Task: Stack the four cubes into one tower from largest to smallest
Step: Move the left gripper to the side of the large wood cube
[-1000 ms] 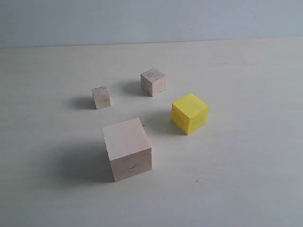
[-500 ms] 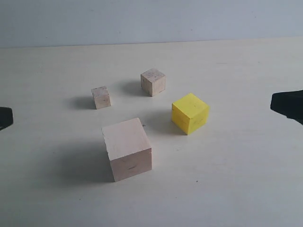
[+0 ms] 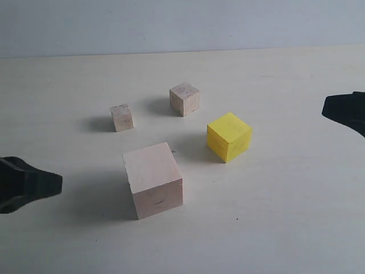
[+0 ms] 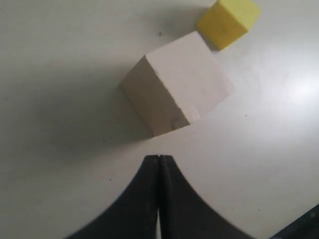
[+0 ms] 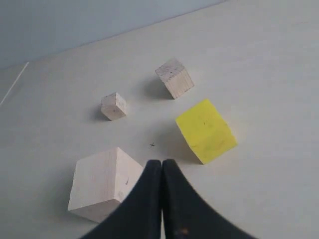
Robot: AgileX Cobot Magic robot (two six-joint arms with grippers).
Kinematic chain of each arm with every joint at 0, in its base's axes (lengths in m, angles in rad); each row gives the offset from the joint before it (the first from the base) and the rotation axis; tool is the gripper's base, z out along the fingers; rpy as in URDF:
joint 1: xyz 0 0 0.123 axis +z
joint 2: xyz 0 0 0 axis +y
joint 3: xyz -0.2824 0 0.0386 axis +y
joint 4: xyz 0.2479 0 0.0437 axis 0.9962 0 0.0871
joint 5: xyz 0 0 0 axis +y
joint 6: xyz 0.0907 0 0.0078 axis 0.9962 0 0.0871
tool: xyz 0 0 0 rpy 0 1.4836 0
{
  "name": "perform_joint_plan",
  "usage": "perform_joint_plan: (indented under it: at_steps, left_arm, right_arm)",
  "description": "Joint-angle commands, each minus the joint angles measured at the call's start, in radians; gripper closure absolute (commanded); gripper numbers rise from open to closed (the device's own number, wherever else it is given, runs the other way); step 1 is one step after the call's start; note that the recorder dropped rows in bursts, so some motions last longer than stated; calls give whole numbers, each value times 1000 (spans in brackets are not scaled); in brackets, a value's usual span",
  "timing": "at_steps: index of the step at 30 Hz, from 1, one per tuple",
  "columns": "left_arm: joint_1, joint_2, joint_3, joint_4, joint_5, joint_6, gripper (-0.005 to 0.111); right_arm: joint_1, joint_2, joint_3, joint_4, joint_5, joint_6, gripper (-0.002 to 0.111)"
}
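Tabletop (image 3: 285, 228), one large cube (image 3: 153, 180), one yellow cube (image 3: 228, 136), two small cubes (image 3: 122, 117) (image 3: 184, 99)

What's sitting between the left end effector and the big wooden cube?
Nothing. Only bare table separates the shut left end effector from the big cube. The left wrist view shows this best, and the exterior view agrees.

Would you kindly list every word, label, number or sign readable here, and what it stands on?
None readable: the large pale cube, the yellow cube, the smallest cube, the other small cube and the table bear no words or numbers.
A tiny dark mark on the table is too small to read.
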State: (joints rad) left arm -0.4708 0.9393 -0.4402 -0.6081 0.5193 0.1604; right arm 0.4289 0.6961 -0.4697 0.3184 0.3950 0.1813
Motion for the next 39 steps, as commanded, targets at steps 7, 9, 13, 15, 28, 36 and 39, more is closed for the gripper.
perform_joint_plan:
  at_steps: [7, 9, 13, 15, 28, 36, 39]
  left_arm:
    - [-6, 342, -6, -581, 56, 634, 107]
    - [-6, 403, -6, -658, 88, 730, 107]
    - [-6, 511, -6, -708, 84, 820, 107]
    - [-6, 559, -10, -736, 82, 873, 107]
    - [-6, 764, -186, -775, 71, 958, 107]
    - [-6, 895, -302, -775, 32, 958, 107]
    - [-6, 930, -345, -783, 26, 958, 107]
  right_arm:
    - [2, 4, -9, -1, 24, -1, 108]
    - [2, 4, -9, -1, 33, -1, 108]
    - [2, 4, -9, -1, 46, -1, 108]
    - [2, 4, -9, -1, 51, -1, 108]
    - [2, 4, -9, -7, 50, -1, 108]
    - [2, 4, -9, -21, 50, -1, 108]
    - [2, 4, -9, -24, 50, -1, 108]
